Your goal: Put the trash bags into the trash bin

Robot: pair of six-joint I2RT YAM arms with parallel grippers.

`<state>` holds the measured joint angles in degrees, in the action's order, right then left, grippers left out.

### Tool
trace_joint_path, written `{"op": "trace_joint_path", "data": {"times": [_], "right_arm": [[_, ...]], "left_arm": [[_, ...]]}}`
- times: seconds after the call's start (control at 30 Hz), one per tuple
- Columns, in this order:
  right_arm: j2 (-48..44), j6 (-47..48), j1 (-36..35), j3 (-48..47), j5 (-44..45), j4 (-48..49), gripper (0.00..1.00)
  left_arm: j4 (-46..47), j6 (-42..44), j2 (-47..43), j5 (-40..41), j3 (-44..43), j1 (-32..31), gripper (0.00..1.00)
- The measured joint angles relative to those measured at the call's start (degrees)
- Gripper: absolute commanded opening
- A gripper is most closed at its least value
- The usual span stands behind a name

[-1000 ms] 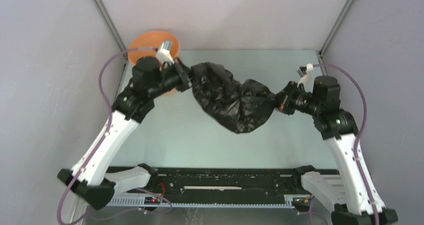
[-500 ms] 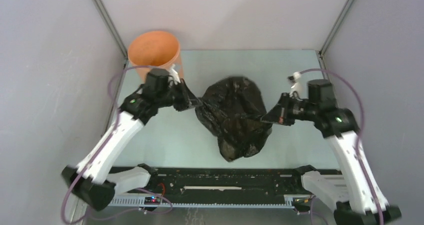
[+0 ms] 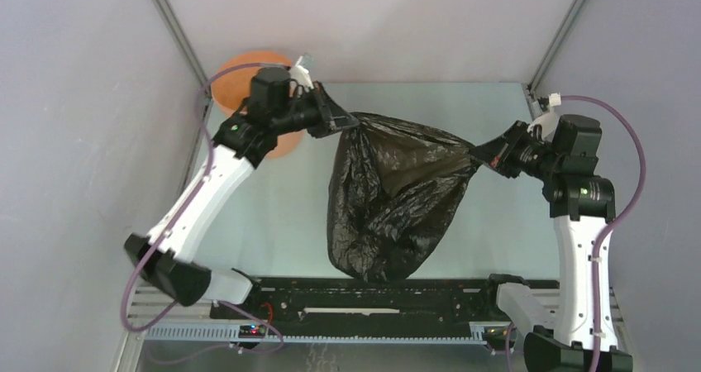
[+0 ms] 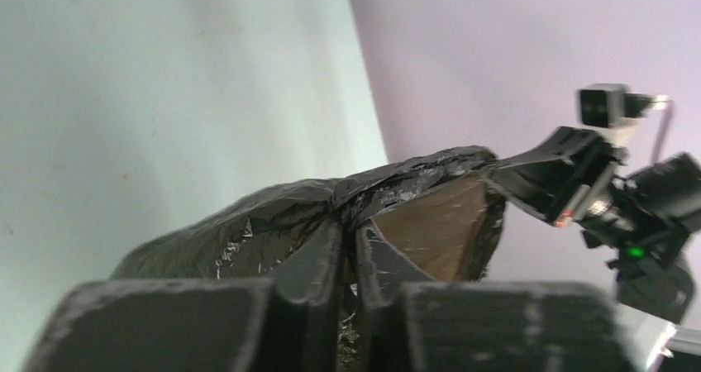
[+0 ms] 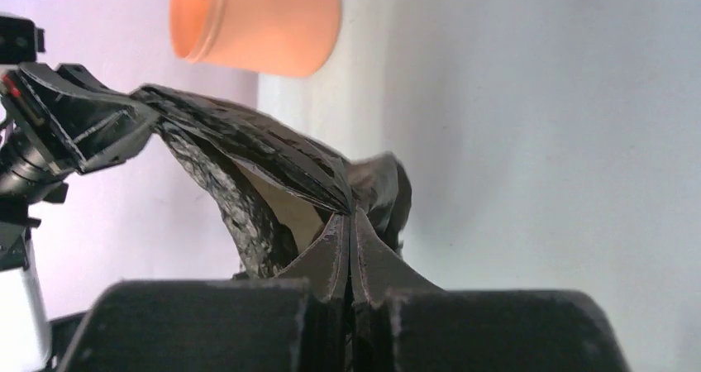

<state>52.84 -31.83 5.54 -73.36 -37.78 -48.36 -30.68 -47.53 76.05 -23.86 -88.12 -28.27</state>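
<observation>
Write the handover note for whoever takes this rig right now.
Left gripper: shut on one edge of the trash bag.
Right gripper: shut on the opposite edge.
Bag: stretched between the two grippers, its body hanging slack over the table. I cannot tell whether it touches the table.
Trash bin: upright in the far left corner, partly hidden by the left arm.
Done: both arms have the bag lifted.
Left: carry the bag over the bin, push it in, release.
</observation>
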Motion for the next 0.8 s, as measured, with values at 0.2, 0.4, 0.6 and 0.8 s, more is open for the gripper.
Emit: {"op": "trace_joint_path", "data": {"times": [0.2,0.4,0.6,0.8], "right_arm": [[0.48,0.96,3.43,-1.33,6.12,-4.28,0.00],[0.33,3.41,4.50,-8.96,13.86,-9.42,0.00],[-1.05,4.79,4.55,-10.62,15.72,-10.82,0.00],[-1.79,4.85,4.55,-8.94,11.78,-10.71,0.00]], "left_arm": [[-3.08,0.28,6.40,-2.05,-1.75,0.02,0.62],[-5.11,4.02,4.04,-2.25,-6.73,2.93,0.81],[-9.90,5.77,-4.31,5.16,-2.03,15.17,0.90],[-17.03,2.19,-8.70,19.54,3.78,28.20,0.94]]}}
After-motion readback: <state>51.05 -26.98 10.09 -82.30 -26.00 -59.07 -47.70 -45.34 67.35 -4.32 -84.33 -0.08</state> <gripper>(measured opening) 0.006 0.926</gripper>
